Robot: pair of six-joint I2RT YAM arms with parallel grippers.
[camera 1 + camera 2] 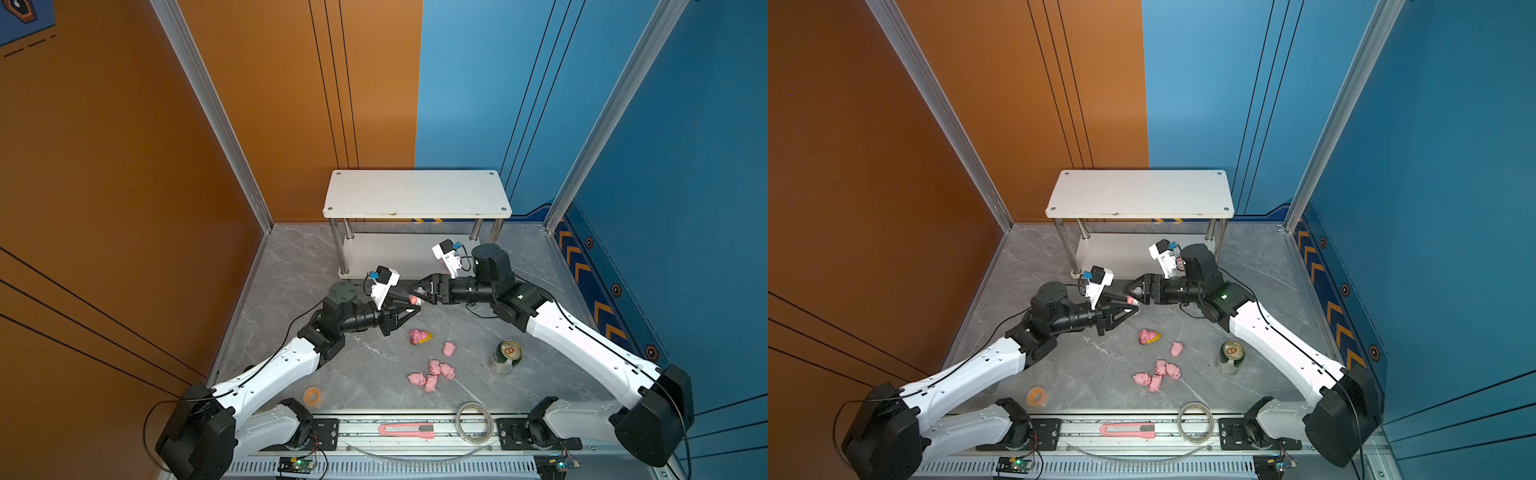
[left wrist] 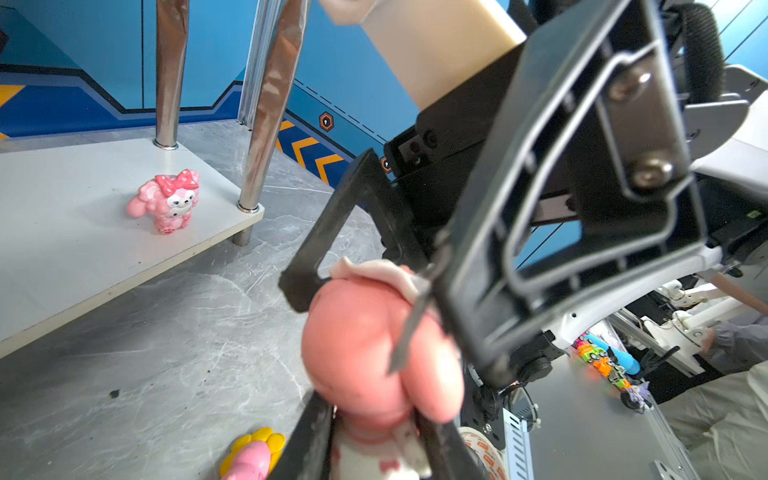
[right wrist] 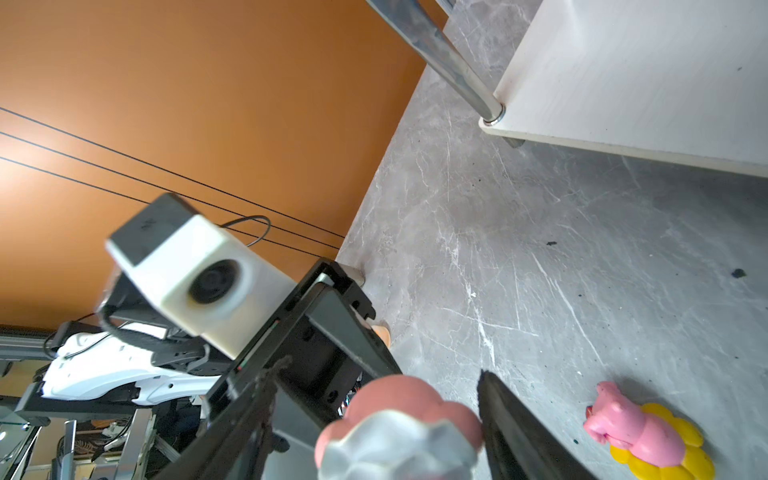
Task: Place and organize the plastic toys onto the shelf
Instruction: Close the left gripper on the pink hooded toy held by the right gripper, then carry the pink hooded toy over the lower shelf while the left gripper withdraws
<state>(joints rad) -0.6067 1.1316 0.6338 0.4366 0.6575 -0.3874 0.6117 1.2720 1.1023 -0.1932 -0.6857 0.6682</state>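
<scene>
A white-pink figurine [image 1: 415, 300] [image 2: 374, 353] hangs in front of the shelf [image 1: 415, 195], with my left gripper [image 1: 414, 304] [image 2: 374, 419] shut on its lower body. My right gripper [image 1: 415, 294] [image 3: 384, 374] reaches in from the opposite side, open around the figurine's [image 3: 399, 432] head. One finger touches it and the other stands off. A pink bow figurine [image 2: 168, 199] stands on the shelf's lower tier [image 2: 62, 232]. On the floor lie a yellow sunflower figurine [image 1: 420, 337] [image 3: 648, 436] and several small pink pigs [image 1: 434, 374].
A green can [image 1: 505, 357] stands right of the pigs. An orange tape roll [image 1: 312, 395], a clear tape ring [image 1: 475, 422] and a pink utility knife [image 1: 406, 429] lie along the front rail. Chrome shelf legs [image 2: 170, 75] stand close behind the grippers.
</scene>
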